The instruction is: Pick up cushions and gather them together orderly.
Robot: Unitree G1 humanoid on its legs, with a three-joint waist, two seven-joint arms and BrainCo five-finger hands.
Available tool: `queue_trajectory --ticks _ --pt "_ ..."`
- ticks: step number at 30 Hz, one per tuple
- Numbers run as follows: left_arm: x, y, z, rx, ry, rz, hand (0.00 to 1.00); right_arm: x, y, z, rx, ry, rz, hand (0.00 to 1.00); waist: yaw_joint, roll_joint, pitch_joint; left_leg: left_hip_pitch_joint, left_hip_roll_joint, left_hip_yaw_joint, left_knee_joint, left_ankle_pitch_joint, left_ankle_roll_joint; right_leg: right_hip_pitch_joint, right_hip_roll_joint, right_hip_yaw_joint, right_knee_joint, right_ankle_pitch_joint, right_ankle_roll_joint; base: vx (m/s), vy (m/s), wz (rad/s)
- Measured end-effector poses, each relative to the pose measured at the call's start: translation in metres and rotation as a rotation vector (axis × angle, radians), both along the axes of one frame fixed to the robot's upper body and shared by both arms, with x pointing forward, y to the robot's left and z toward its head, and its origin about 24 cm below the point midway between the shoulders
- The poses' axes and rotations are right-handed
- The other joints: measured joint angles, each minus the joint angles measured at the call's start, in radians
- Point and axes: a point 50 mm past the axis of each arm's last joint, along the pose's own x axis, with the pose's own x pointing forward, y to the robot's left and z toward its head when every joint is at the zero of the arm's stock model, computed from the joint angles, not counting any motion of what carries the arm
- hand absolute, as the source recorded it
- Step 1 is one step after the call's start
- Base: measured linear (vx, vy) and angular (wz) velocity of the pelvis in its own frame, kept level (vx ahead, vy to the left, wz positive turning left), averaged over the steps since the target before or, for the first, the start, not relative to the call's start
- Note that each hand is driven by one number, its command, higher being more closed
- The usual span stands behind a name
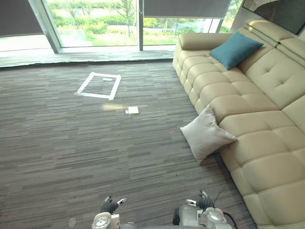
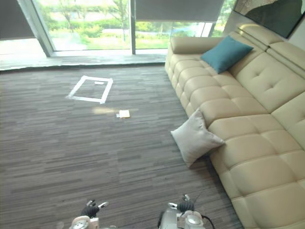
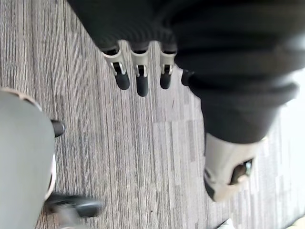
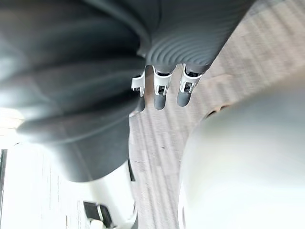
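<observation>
A pale grey square fabric cushion [image 1: 206, 134] stands on one corner on the grey striped carpet floor [image 1: 71, 143], leaning against the front of the cream tufted leather sofa [image 1: 267, 157]. A teal square fabric cushion [image 1: 236, 49] rests on the sofa seat at the far end, against the backrest, well apart from the grey one. Both look light, soft and plump, so they should squash under a grip and sag if pinched by one corner. A safer hold is probably across the middle of an edge or with a hand on each side. The left hand [image 1: 109, 206] and right hand [image 1: 206, 203] hang low near the robot, fingers straight and empty, far from either cushion.
</observation>
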Motion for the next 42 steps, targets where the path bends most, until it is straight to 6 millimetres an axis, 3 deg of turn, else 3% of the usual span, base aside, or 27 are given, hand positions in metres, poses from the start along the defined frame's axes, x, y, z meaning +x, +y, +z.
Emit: queue_trajectory --ticks 2,3,4,5,6,7,8,9,11,13,15,17,19,20,22,25,27,28,30,32,34,35,36,37,38,41,42 --pt "-0.002 0.003 0.0 0.011 0.003 -0.004 0.0 -0.004 0.002 -0.002 0.007 0.013 0.0 0.0 0.004 -0.026 -0.008 0.063 -0.028 -0.004 -0.016 -0.03 -0.038 -0.002 0.006 -0.005 -0.13 0.126 -0.045 0.5 -0.141 0.1" --pt "-0.002 -0.002 -0.001 0.0 0.008 -0.003 0.0 -0.002 0.0 0.0 0.006 0.0 -0.007 0.0 -0.003 -0.011 -0.008 0.109 -0.022 -0.024 -0.012 -0.041 -0.051 -0.011 0.015 0.016 -0.04 0.171 -0.1 0.56 -0.2 -0.03" --pt "-0.003 -0.009 -0.002 -0.013 0.008 -0.017 0.0 0.0 -0.004 0.001 -0.006 -0.009 0.001 0.0 -0.002 0.022 -0.02 0.104 0.01 -0.029 0.028 -0.04 -0.052 -0.017 0.022 0.005 0.008 0.11 -0.103 0.66 -0.251 -0.05" --pt "-0.002 -0.014 -0.002 -0.024 0.006 -0.023 0.0 0.0 -0.004 0.002 -0.006 -0.011 0.006 0.0 -0.005 0.032 -0.025 0.088 0.023 -0.036 0.09 -0.042 -0.055 -0.012 0.032 0.001 0.027 0.071 -0.096 0.5 -0.26 -0.07" --pt "-0.001 -0.019 -0.002 -0.036 -0.002 -0.021 0.0 0.0 -0.007 0.003 -0.011 -0.012 0.005 0.0 -0.008 0.055 -0.026 0.015 0.066 -0.056 0.276 -0.04 -0.066 0.013 0.058 -0.002 0.022 0.033 -0.098 0.39 -0.219 -0.08" --pt "0.001 -0.017 -0.001 -0.036 -0.011 -0.01 0.0 0.0 -0.008 0.003 -0.015 -0.009 0.007 0.0 -0.009 0.066 -0.025 -0.047 0.1 -0.07 0.423 -0.017 -0.104 0.036 0.08 -0.001 0.011 0.015 -0.104 0.57 -0.276 -0.22" --pt "0.001 -0.019 0.0 -0.042 -0.018 0.007 0.0 0.0 -0.01 0.003 -0.022 -0.006 0.008 0.0 -0.008 0.075 -0.018 -0.147 0.162 -0.103 0.672 0.033 -0.169 0.085 0.124 0.015 -0.019 -0.003 -0.119 0.47 -0.189 -0.36" --pt "0.001 -0.016 0.0 -0.041 -0.024 0.028 0.0 -0.001 -0.01 0.003 -0.024 -0.001 0.005 0.0 -0.007 0.085 -0.015 -0.195 0.197 -0.103 0.798 0.026 -0.178 0.127 0.15 0.023 -0.038 -0.013 -0.134 0.57 -0.181 -0.5" --pt "0.001 -0.012 0.002 -0.032 -0.04 0.049 0.0 -0.005 -0.007 0.001 -0.014 0.012 0.0 0.0 -0.001 0.068 -0.003 -0.257 0.227 -0.071 0.904 -0.007 -0.168 0.224 0.179 0.059 -0.073 -0.033 -0.144 0.5 -0.116 -0.61" --pt "0.002 -0.007 0.004 -0.019 -0.055 0.05 0.0 -0.011 -0.004 -0.002 -0.005 0.031 -0.007 0.0 0.01 0.042 -0.004 -0.348 0.199 -0.038 0.825 -0.058 -0.127 0.311 0.185 0.125 -0.152 -0.035 -0.14 0.38 -0.05 -0.82" --pt "0.005 -0.007 0.006 -0.026 -0.074 0.066 0.0 -0.01 -0.003 -0.002 -0.008 0.029 -0.01 0.0 0.016 0.041 -0.005 -0.427 0.16 -0.059 0.658 -0.08 -0.102 0.358 0.183 0.198 -0.194 -0.036 -0.123 0.36 0.053 -1.0" --pt "0.006 -0.007 0.007 -0.021 -0.089 0.07 0.0 -0.01 -0.004 -0.002 -0.011 0.03 -0.012 0.0 0.023 0.041 -0.005 -0.471 0.107 -0.144 0.474 -0.074 -0.108 0.385 0.177 0.271 -0.209 -0.048 -0.103 0.39 0.175 -1.18" --pt "0.008 -0.007 0.007 -0.023 -0.097 0.075 0.0 -0.013 -0.004 -0.003 -0.016 0.037 -0.016 0.0 0.033 0.039 -0.004 -0.493 0.067 -0.246 0.338 -0.026 -0.116 0.407 0.165 0.337 -0.216 -0.069 -0.081 0.41 0.292 -1.16" --pt "0.009 -0.008 0.007 -0.027 -0.098 0.079 0.0 -0.016 -0.005 -0.004 -0.021 0.044 -0.017 0.0 0.039 0.04 -0.005 -0.495 0.058 -0.286 0.249 0.039 -0.118 0.427 0.157 0.393 -0.206 -0.103 -0.054 0.38 0.326 -1.06" --pt "0.006 -0.004 0.007 -0.02 -0.09 0.083 0.0 -0.024 -0.002 -0.006 -0.019 0.061 -0.008 0.0 0.051 0.031 -0.036 -0.493 0.058 -0.242 0.295 0.121 -0.096 0.429 0.137 0.454 -0.177 -0.154 -0.017 0.46 0.42 -1.12" --pt "0.005 0.008 0.008 0.008 -0.09 0.099 0.0 -0.033 0.013 -0.01 0.014 0.085 0.009 0.0 0.067 -0.03 -0.064 -0.459 0.045 -0.11 0.324 0.048 -0.057 0.35 0.073 0.433 -0.028 -0.152 0.019 0.38 0.331 -1.06" --pt "0.005 0.01 0.007 0.012 -0.076 0.095 0.0 -0.03 0.013 -0.009 0.01 0.076 0.021 0.0 0.066 -0.035 -0.058 -0.37 0.042 -0.039 0.285 0.019 -0.041 0.261 0.024 0.328 0.173 -0.135 0.06 0.29 0.274 -1.1" --pt "0.002 0.009 0.005 0.009 -0.057 0.093 0.0 -0.029 0.013 -0.009 0.008 0.072 0.025 0.0 0.063 -0.032 -0.057 -0.297 0.041 0.015 0.24 0.015 -0.037 0.227 -0.022 0.223 0.262 -0.143 0.056 0.21 0.192 -0.89" --pt "0.0 0.005 0.003 0.006 -0.034 0.055 0.0 -0.026 0.009 -0.007 -0.005 0.061 0.035 0.0 0.057 -0.02 -0.059 -0.211 0.043 0.082 0.158 0.016 -0.038 0.199 -0.068 0.053 0.259 -0.152 0.047 0.21 0.223 -0.89" --pt "0.001 0.004 0.002 0.01 -0.026 0.02 0.0 -0.022 0.008 -0.006 -0.012 0.053 0.045 0.0 0.051 -0.016 -0.058 -0.186 0.043 0.12 0.119 0.016 -0.039 0.164 -0.076 -0.04 0.191 -0.154 0.042 0.2 0.114 -0.71" --pt "0.003 0.0 0.0 0.008 -0.002 -0.023 0.0 -0.014 0.002 -0.004 -0.032 0.045 0.068 0.0 0.037 0.006 -0.045 -0.177 0.06 0.149 0.109 0.017 -0.04 0.116 -0.036 -0.137 0.029 -0.105 0.009 0.3 -0.006 -0.58" --pt "0.004 -0.001 0.0 0.008 0.004 -0.032 0.0 -0.012 0.002 -0.003 -0.035 0.042 0.069 0.0 0.034 0.012 -0.041 -0.176 0.065 0.149 0.11 0.017 -0.04 0.113 -0.014 -0.142 -0.023 -0.071 -0.006 0.27 -0.049 -0.38" --pt "0.004 -0.002 0.0 0.011 0.008 -0.049 0.0 -0.012 0.002 -0.003 -0.035 0.041 0.069 0.0 0.029 0.012 -0.039 -0.171 0.061 0.148 0.113 0.016 -0.04 0.117 0.013 -0.136 -0.116 0.011 -0.036 0.23 -0.09 -0.34" --pt "0.005 0.0 0.0 0.016 0.008 -0.06 0.0 -0.013 0.002 -0.004 -0.031 0.043 0.067 0.0 0.02 0.0 -0.031 -0.14 0.042 0.136 0.113 0.004 -0.06 0.144 0.023 -0.125 -0.177 0.109 -0.106 0.28 -0.097 -0.52" --pt "0.007 -0.008 -0.001 -0.006 0.008 -0.064 0.0 -0.007 -0.004 -0.001 -0.05 0.026 0.07 0.0 0.019 0.047 -0.014 -0.116 0.067 0.135 0.112 -0.002 -0.076 0.162 0.042 -0.121 -0.168 0.104 -0.107 0.3 -0.125 -0.43" --pt "0.009 -0.02 -0.002 -0.034 0.005 -0.089 0.0 -0.006 -0.013 0.001 -0.063 0.016 0.042 0.0 0.003 0.077 -0.015 -0.121 0.081 0.11 0.168 0.002 -0.083 0.178 0.054 -0.117 -0.169 0.056 -0.092 0.23 -0.115 -0.13" --pt "0.01 -0.02 -0.001 -0.04 0.001 -0.094 0.0 -0.007 -0.013 0.001 -0.062 0.02 0.041 0.0 0.003 0.073 -0.012 -0.139 0.095 0.105 0.238 0.002 -0.083 0.196 0.06 -0.115 -0.174 0.047 -0.093 0.19 -0.118 0.02"
